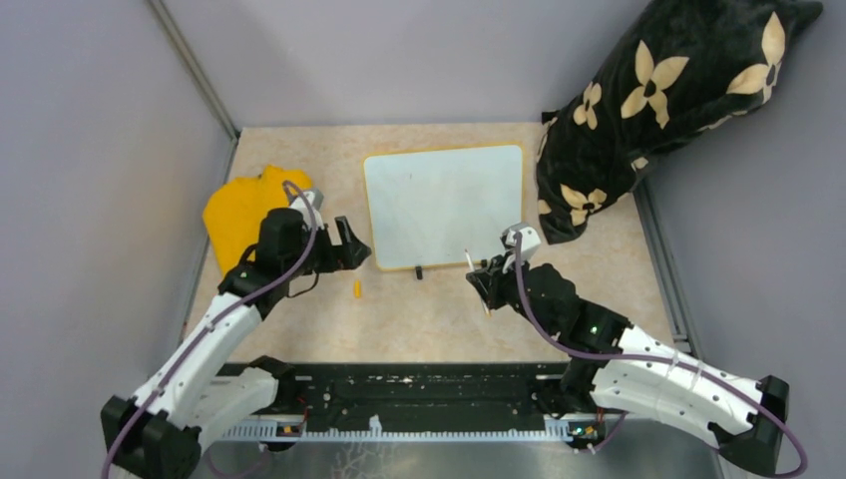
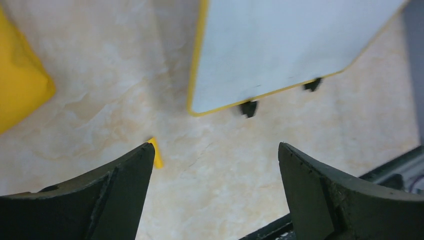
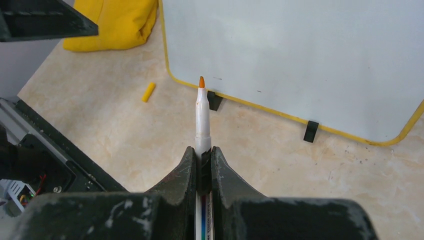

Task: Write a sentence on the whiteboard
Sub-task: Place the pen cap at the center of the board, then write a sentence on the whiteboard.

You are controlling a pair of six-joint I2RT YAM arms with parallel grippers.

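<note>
The whiteboard (image 1: pixel 444 205) lies flat mid-table, white with a thin yellow frame and two black feet at its near edge. Its face (image 3: pixel 300 55) is blank, and no sentence shows on it. My right gripper (image 3: pixel 202 150) is shut on a white marker (image 3: pixel 202 120). The marker's orange tip points at the board from just short of the frame. My left gripper (image 2: pixel 215 150) hangs wide open above the table, left of the board (image 2: pixel 280 45), with nothing between its jaws. A small orange cap (image 2: pixel 157 154) lies on the table beside its left fingertip.
A yellow cloth (image 1: pixel 244 210) lies bunched at the table's left side, behind the left arm. A black pillow with cream flowers (image 1: pixel 658 110) leans at the back right, near the board's right edge. Grey walls close in the table.
</note>
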